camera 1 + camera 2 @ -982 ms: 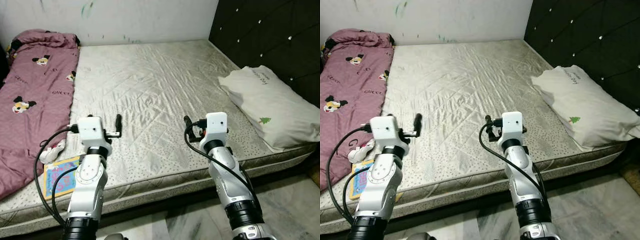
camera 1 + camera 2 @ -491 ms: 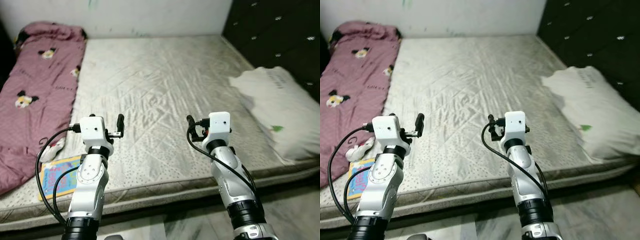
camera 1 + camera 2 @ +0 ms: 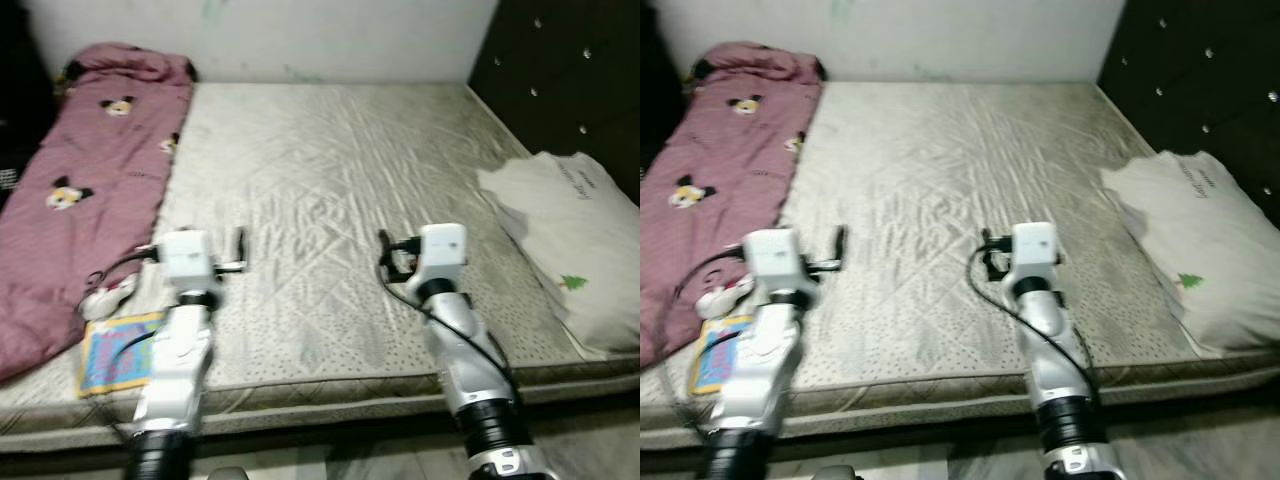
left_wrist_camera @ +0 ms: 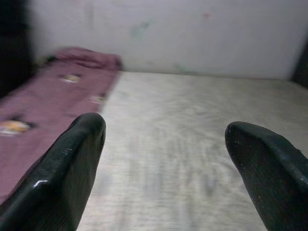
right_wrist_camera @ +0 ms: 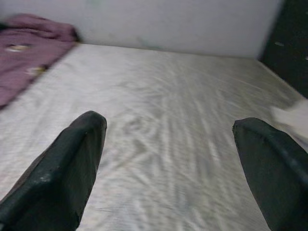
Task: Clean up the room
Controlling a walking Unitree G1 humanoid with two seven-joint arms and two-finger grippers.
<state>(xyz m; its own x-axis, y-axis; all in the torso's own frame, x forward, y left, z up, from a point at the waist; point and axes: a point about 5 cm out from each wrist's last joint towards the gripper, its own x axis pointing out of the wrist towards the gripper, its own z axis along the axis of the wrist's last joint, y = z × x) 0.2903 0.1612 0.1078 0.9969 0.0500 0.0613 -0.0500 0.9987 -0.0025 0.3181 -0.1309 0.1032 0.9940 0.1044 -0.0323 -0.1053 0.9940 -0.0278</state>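
Before you lies a mattress [image 3: 330, 190] covered in pale quilted fabric, creased and speckled with small dots, its long axis running from left to right along the far white wall [image 3: 340, 35]. Along its left side you have a mauve blanket [image 3: 85, 190] printed with cartoon mouse heads, soft and rumpled, stretched lengthwise near to far with its bunched end against the wall. At the blanket's near end, close to the mattress's near left corner, a flat, colourful rectangular book [image 3: 115, 350] lies with a small white object [image 3: 105, 297] just beyond it; what that object is you cannot tell through the blur. On the right side a plump cream pillow [image 3: 570, 250] with a small green tree mark lies beside the dark tufted headboard [image 3: 570, 80], its long axis also running near to far. Your left gripper [image 4: 166, 159] hovers above the near left part of the mattress, its black fingers spread apart and empty. Your right gripper [image 5: 168, 163] hovers above the near middle, likewise spread wide with nothing between the fingers.
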